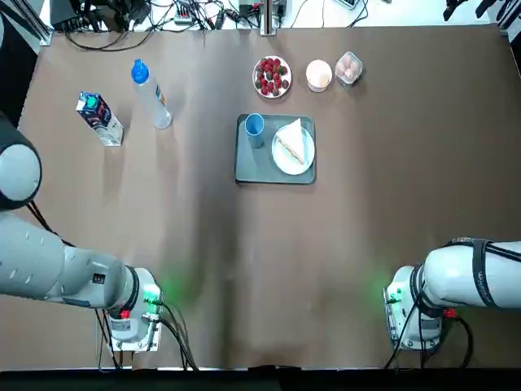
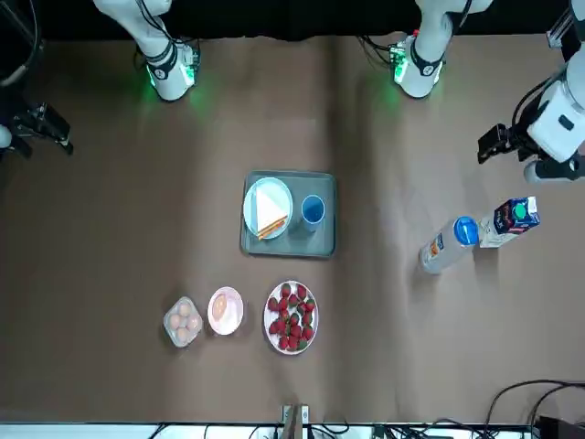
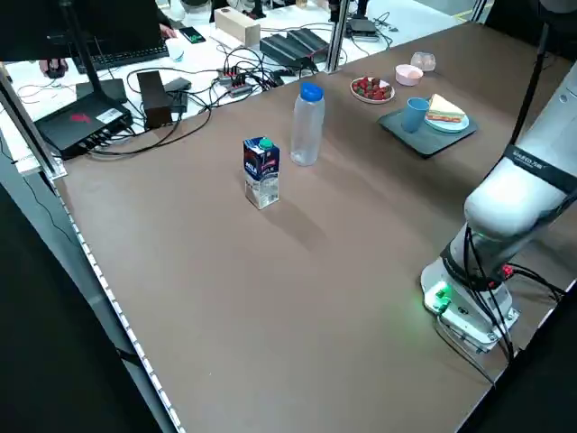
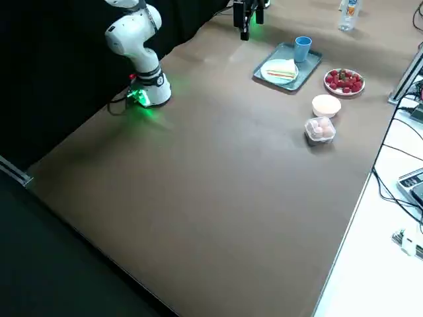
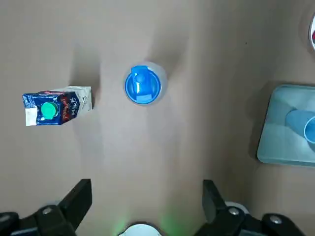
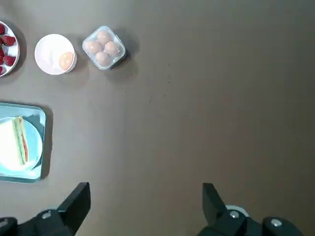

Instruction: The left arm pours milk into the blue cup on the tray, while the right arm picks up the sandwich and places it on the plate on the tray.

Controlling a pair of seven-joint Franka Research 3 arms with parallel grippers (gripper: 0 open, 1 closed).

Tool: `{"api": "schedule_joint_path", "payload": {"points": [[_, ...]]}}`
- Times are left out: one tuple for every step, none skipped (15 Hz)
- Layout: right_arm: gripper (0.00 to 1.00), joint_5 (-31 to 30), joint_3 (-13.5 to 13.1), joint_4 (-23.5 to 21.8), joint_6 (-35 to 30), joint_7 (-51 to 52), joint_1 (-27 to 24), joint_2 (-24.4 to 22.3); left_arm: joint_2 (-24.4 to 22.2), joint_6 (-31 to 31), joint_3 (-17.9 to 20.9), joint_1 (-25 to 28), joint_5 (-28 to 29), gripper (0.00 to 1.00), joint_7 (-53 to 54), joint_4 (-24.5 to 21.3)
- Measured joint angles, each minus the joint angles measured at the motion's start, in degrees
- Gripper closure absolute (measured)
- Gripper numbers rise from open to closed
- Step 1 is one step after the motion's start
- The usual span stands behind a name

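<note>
The grey-blue tray (image 1: 247, 167) sits mid-table. On it stand the blue cup (image 1: 254, 126) and the white plate (image 1: 286, 159), and the sandwich (image 1: 295, 142) lies on the plate. The milk (image 1: 99, 118) stands upright on the table far to the left, apart from the tray. My left gripper (image 5: 146, 194) hangs open high above the table, with the milk (image 5: 56, 106) and the clear bottle below it. My right gripper (image 6: 146, 194) is also open and empty, high over bare table to the right of the tray (image 6: 42, 147) and sandwich (image 6: 18, 140).
A clear bottle with a blue cap (image 1: 151, 94) stands next to the milk. Behind the tray are a dish of red berries (image 1: 272, 76), a small bowl with an egg (image 1: 319, 74) and a clear egg box (image 1: 348, 68). Cables run along the far edge.
</note>
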State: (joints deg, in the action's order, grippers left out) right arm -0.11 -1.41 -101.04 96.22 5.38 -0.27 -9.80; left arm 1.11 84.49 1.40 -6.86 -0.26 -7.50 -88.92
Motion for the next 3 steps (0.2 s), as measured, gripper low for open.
{"api": "schedule_joint_path", "payload": {"points": [[0.00,0.00,0.00,0.00,0.00,0.00,0.00,0.00,-0.63,0.52,0.00,-0.10,-0.01,0.01,0.63,-1.08],[0.00,-0.01,0.00,0.00,0.00,0.00,0.00,0.00,-0.89,0.90,0.00,-0.23,-0.01,0.01,0.99,-1.75],[0.00,-0.01,0.00,0.00,0.00,0.00,0.00,0.00,-0.90,1.12,0.00,-0.36,-0.01,0.01,1.13,-2.06]]}}
